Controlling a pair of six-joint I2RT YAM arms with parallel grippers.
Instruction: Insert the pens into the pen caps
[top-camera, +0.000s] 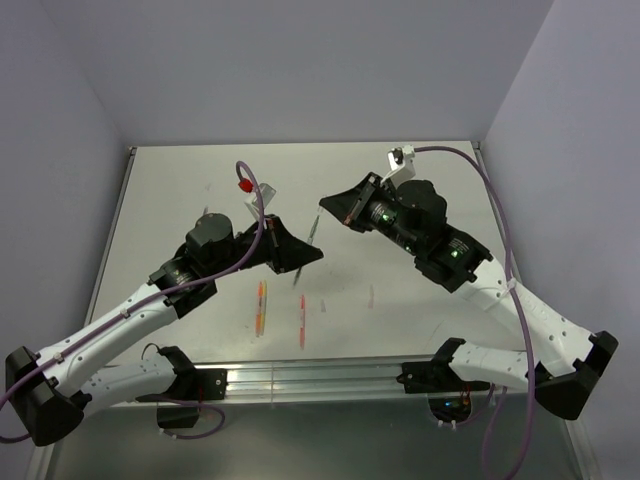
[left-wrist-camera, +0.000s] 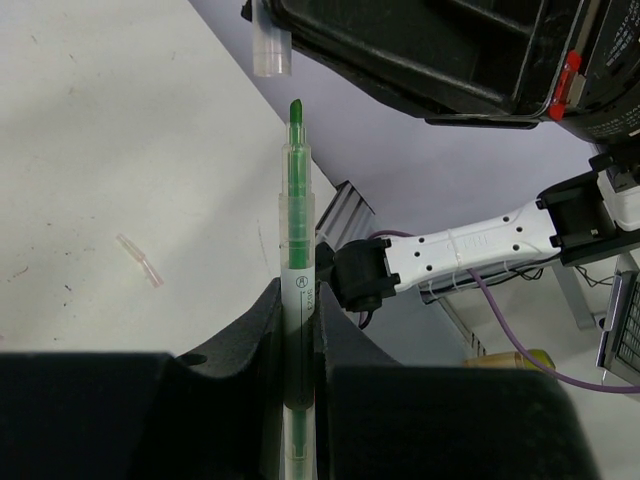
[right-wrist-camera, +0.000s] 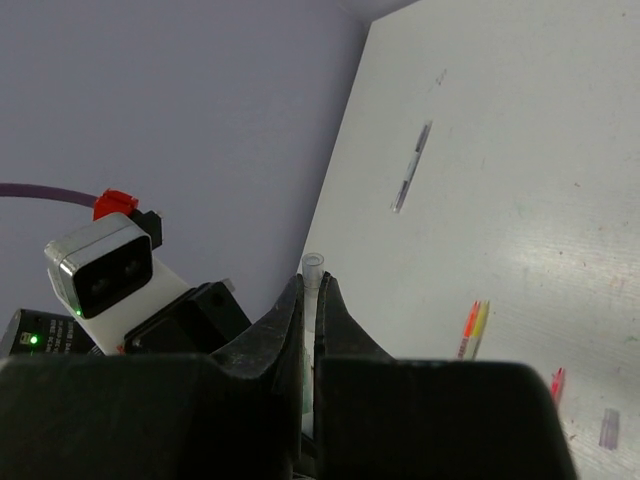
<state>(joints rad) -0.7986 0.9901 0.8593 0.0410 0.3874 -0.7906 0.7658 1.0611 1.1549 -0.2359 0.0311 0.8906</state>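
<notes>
The green pen (left-wrist-camera: 296, 200) is being clamped between the fingers of the left tool (left-wrist-camera: 298, 310), with its tip being held just short of a clear cap (left-wrist-camera: 270, 45) and not yet inside it. That cap is being pinched tight by the right tool (right-wrist-camera: 311, 300). Both are being kept up off the worktop (top-camera: 420, 180). Down on it, an orange pen (top-camera: 261, 305) and a yellow pen are being seen lying side by side, with a red pen a little apart, and a grey pen (right-wrist-camera: 412, 167) is lying well apart from them.

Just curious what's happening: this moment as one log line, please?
left end effector: shut on green pen | right end effector: shut on clear cap | pen tip just short of cap, not inserted
</notes>
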